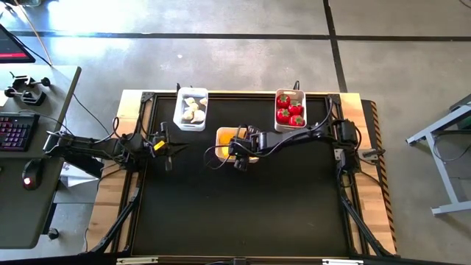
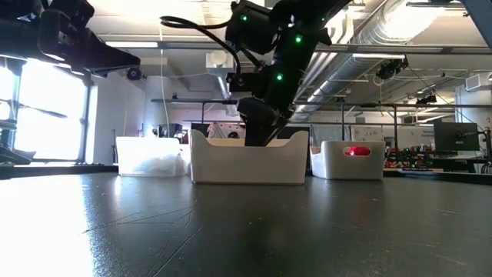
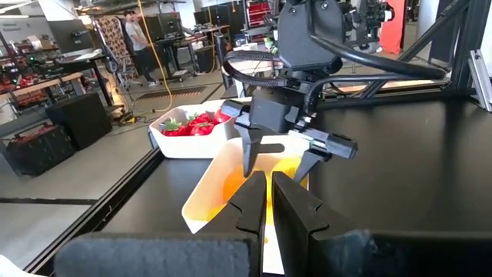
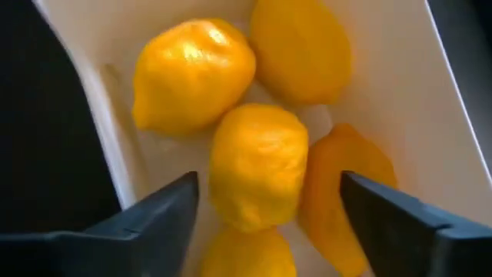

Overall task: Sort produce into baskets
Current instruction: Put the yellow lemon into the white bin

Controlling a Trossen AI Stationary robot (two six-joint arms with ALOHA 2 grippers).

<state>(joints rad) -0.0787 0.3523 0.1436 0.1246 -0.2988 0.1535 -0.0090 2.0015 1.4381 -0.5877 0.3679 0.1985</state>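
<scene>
Several yellow lemons (image 4: 257, 165) lie in the middle white bin (image 1: 223, 135), piled on each other. My right gripper (image 4: 267, 192) is open and points down into this bin. Its fingers stand on either side of the topmost lemon without touching it. It also shows in the high view (image 1: 241, 156) and the low view (image 2: 261, 131). Red fruits (image 1: 289, 110) fill the far right bin (image 1: 289, 93). Whitish garlic bulbs (image 1: 193, 109) lie in the far left bin (image 1: 181, 118). My left gripper (image 1: 169, 151) is shut and empty, held above the table left of the lemon bin.
The three bins stand in a row along the far part of the black table (image 1: 243, 213). The table's near half is bare black surface. A desk with a keyboard (image 1: 15, 132) stands beyond the left edge. A person (image 3: 138, 38) stands far off in the room.
</scene>
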